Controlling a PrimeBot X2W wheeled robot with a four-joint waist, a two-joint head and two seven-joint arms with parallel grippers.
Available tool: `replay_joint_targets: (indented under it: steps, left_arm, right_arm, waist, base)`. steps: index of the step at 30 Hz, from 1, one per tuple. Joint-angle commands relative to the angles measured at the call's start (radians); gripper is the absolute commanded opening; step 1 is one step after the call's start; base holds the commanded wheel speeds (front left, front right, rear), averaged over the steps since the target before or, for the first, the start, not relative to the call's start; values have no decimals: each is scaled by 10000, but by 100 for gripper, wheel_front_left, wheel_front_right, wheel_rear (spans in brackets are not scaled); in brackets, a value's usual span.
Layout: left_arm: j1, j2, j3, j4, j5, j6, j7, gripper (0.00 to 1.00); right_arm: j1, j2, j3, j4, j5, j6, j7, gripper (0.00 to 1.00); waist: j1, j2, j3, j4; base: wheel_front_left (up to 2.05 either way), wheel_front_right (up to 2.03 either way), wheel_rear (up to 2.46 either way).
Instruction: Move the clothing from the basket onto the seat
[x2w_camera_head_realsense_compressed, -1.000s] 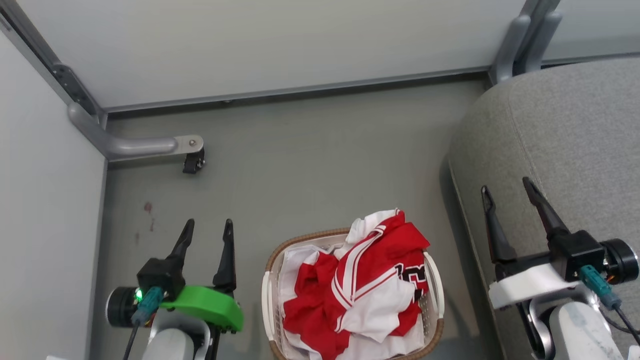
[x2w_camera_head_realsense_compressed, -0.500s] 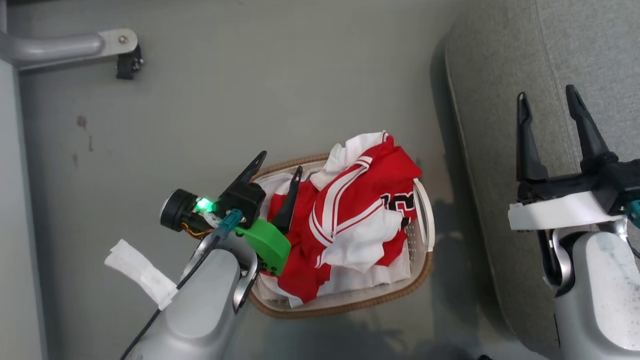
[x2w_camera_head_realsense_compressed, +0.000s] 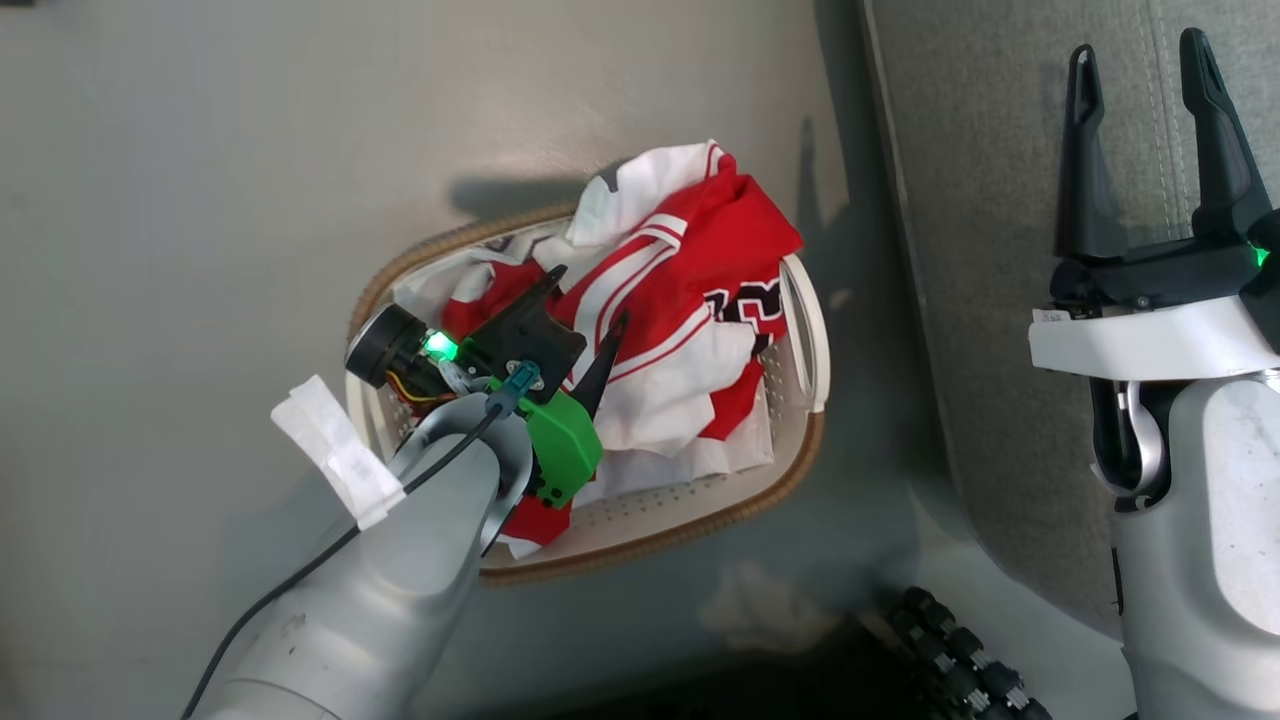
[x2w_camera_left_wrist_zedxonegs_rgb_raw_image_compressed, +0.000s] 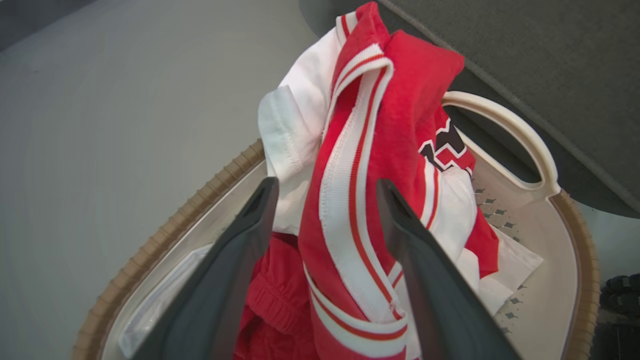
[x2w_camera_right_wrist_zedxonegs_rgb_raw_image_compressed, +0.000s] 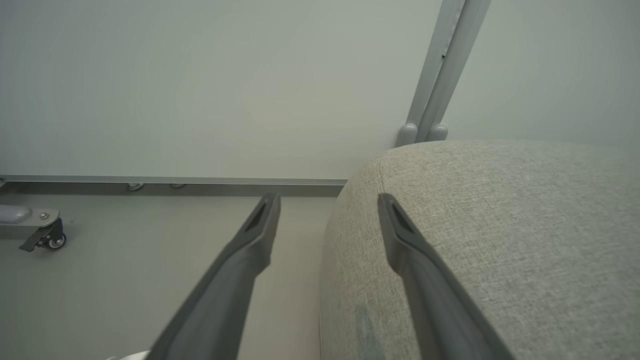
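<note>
The basket (x2w_camera_head_realsense_compressed: 700, 520) stands on the grey floor, heaped with the red and white clothing (x2w_camera_head_realsense_compressed: 690, 250); black numerals show on one garment. My left gripper (x2w_camera_head_realsense_compressed: 588, 297) hangs open over the basket's left half. In the left wrist view its fingers (x2w_camera_left_wrist_zedxonegs_rgb_raw_image_compressed: 326, 184) straddle a raised fold of the clothing (x2w_camera_left_wrist_zedxonegs_rgb_raw_image_compressed: 400, 100) with red and white striped trim, above the basket's brown rim (x2w_camera_left_wrist_zedxonegs_rgb_raw_image_compressed: 215, 185). The seat (x2w_camera_head_realsense_compressed: 980, 250) runs along the right, close to the basket. My right gripper (x2w_camera_head_realsense_compressed: 1137, 50) stands open above the seat's near edge, nothing between its fingers (x2w_camera_right_wrist_zedxonegs_rgb_raw_image_compressed: 327, 200).
A white basket handle (x2w_camera_left_wrist_zedxonegs_rgb_raw_image_compressed: 520, 135) faces the seat's edge (x2w_camera_left_wrist_zedxonegs_rgb_raw_image_compressed: 525, 50). A black ribbed part (x2w_camera_head_realsense_compressed: 960, 650) sits on the floor at lower right. Beyond the seat (x2w_camera_right_wrist_zedxonegs_rgb_raw_image_compressed: 500, 225) are a pale wall panel, a metal post (x2w_camera_right_wrist_zedxonegs_rgb_raw_image_compressed: 440, 75) and a small caster (x2w_camera_right_wrist_zedxonegs_rgb_raw_image_compressed: 47, 240).
The head camera has tipped down, shifting the whole picture. My left arm swung right from beside the basket to over it, fingers now around the striped fold. The right gripper stays open over the seat.
</note>
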Motion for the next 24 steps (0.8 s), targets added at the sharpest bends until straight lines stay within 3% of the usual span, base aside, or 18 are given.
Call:
replay_joint_targets:
  steps: [1,12,13,14,15,16,17,24]
  left_arm:
    - [-329,78,-145,126,-97,-48,-9,100]
    - [-1111,167,-362,835,-649,-49,-10,100]
    - [-1164,167,-380,878,-679,-49,-10,96]
    - [-1198,163,-400,909,-696,-49,-9,56]
    - [-1217,158,-441,918,-742,-50,-9,42]
    - [-1225,154,-494,867,-769,-50,-9,5]
    - [-1221,154,-529,802,-806,-50,-9,0]
    - [-672,251,-760,-21,-935,-50,-10,0]
  right_arm:
    - [-161,-21,31,-49,89,-6,-49,100]
    - [-313,-22,272,-64,345,-6,-49,100]
    - [-319,-22,292,-44,358,-6,-49,100]
    - [-324,-22,304,-31,369,-6,-49,100]
    - [-328,-24,306,-11,366,-6,-49,100]
    - [-328,-22,309,13,363,-6,-49,100]
    - [-320,-22,310,34,365,-6,-49,100]
    - [-69,-24,331,223,219,-6,-49,100]
  waist:
    - [-2,-1,808,-606]
    - [-2,-1,1204,-804]
    - [-2,-1,1213,-815]
    - [-2,-1,1214,-821]
    - [-2,-1,1207,-819]
    - [-2,-1,1192,-812]
    - [-2,-1,1167,-802]
    - [-2,-1,513,-566]
  base:
    - [0,0,0]
    - [0,0,0]
    - [0,0,0]
    - [0,0,0]
    - [0,0,0]
    - [0,0,0]
    - [0,0,0]
    - [0,0,0]
